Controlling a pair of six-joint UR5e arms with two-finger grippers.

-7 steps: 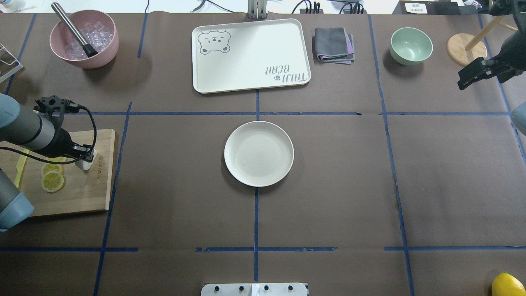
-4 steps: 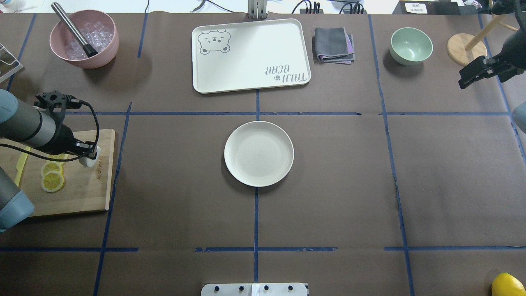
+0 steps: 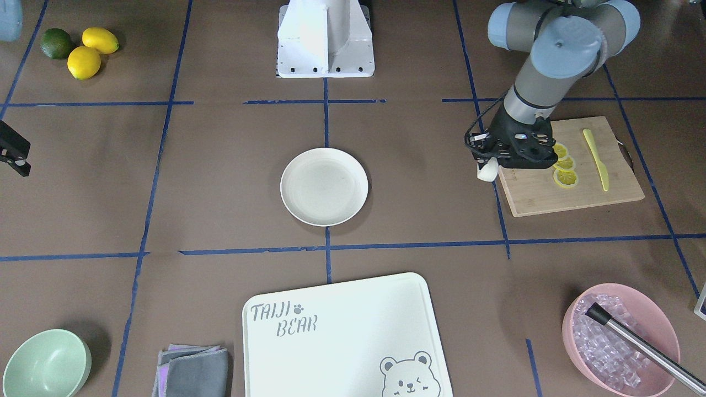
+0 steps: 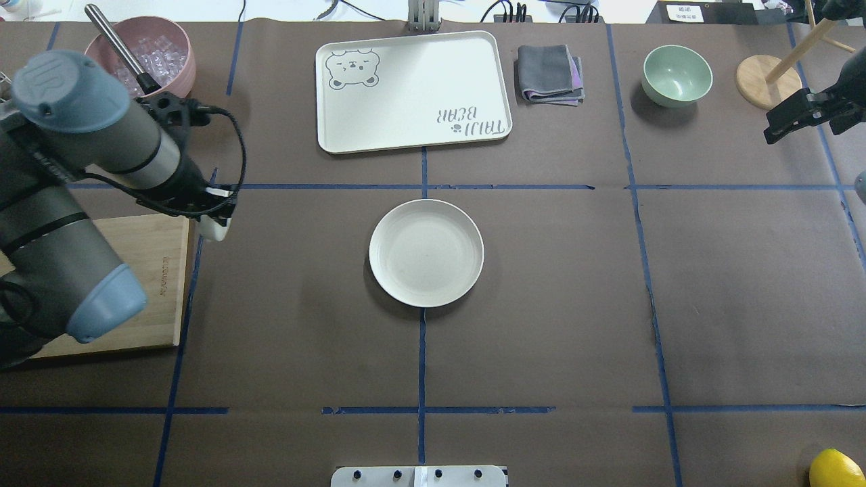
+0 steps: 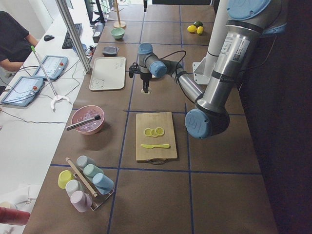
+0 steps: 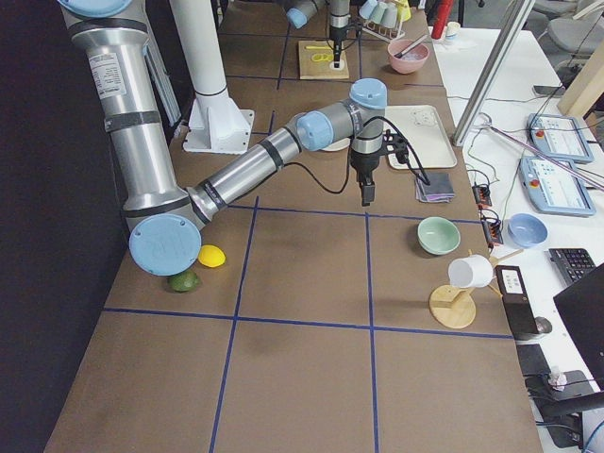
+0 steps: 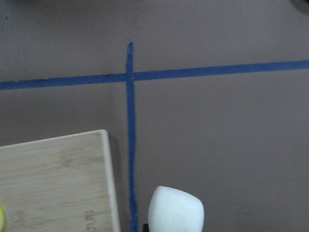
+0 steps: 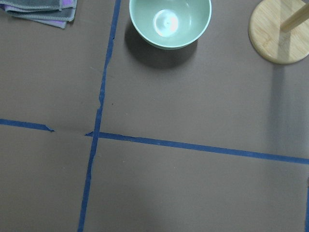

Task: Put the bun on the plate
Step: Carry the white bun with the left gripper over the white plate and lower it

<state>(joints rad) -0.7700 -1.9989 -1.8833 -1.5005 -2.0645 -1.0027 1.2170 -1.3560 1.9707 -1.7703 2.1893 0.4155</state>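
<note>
Left gripper clamped on bun, which hangs beneath its tips. Plate well apart to gripper's right; we'd best carry level, lower over centre, then release

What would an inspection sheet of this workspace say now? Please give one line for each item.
Surface: table covered in brown paper with blue tape lines.
Job's things: bun held over the table just past the cutting board; plate empty, at the table's centre.
Clutter: lemon slices and yellow knife on the board; pink bowl of ice; bear tray; folded cloths; green bowl.
Grippers: left gripper shut on bun; right gripper over the table's right end, nothing seen in it, jaws unclear.
Cables: black cable loops off the left wrist.
Surroundings: a side desk.
</note>
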